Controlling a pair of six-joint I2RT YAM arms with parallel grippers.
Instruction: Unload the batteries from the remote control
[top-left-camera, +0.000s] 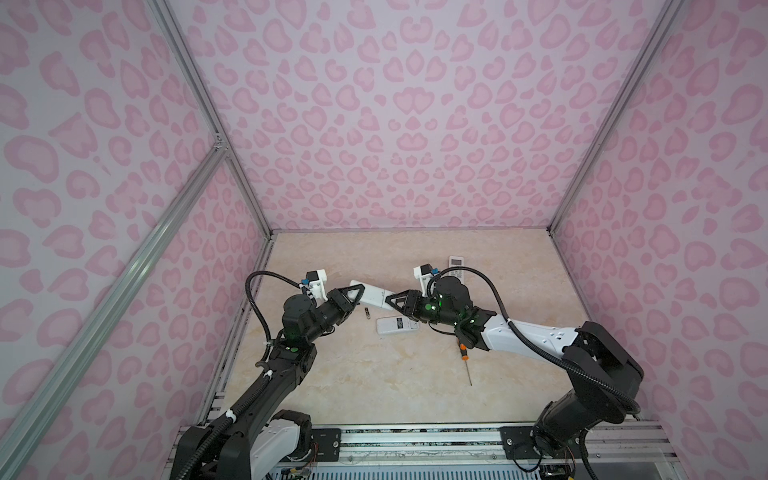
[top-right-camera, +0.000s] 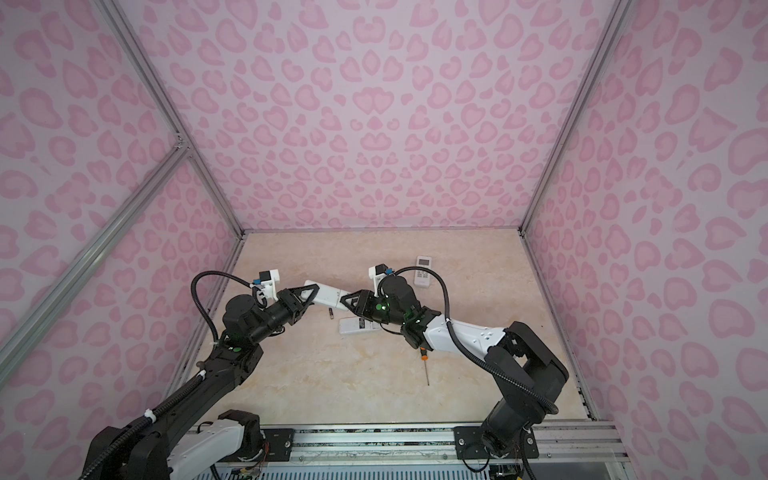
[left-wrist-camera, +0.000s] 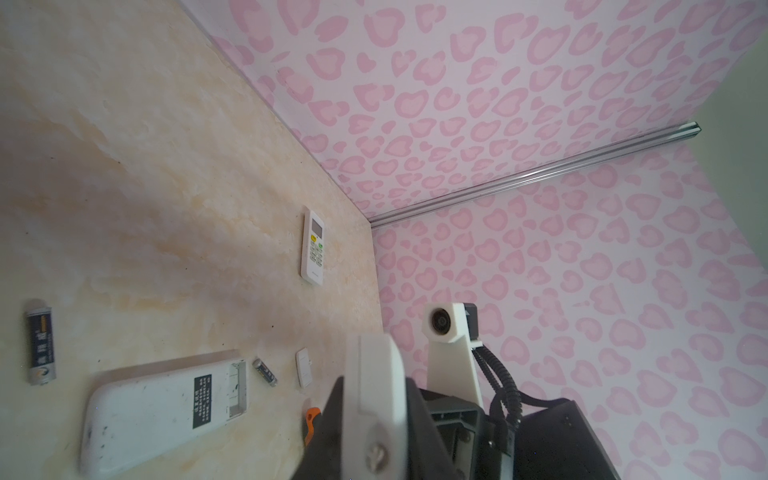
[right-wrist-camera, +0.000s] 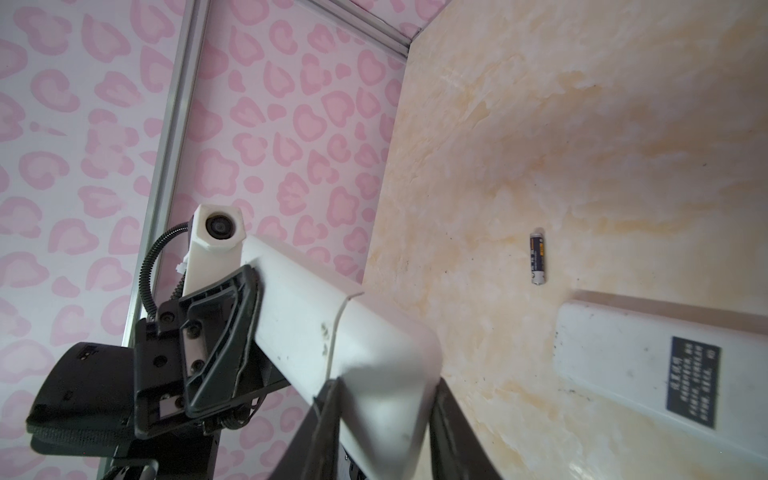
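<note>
I'm watching both claws holding one white remote (top-left-camera: 372, 296) above the table (top-left-camera: 374, 386). The left gripper (top-left-camera: 355, 296) is clamping its 9 o'clock end and the right gripper (top-left-camera: 391, 302) its 3 o'clock end. One battery (top-left-camera: 367, 313) is lying loose at 6 o'clock beneath. They seem to be working it open, so next the right should be pulling while the left is bracing.
</note>
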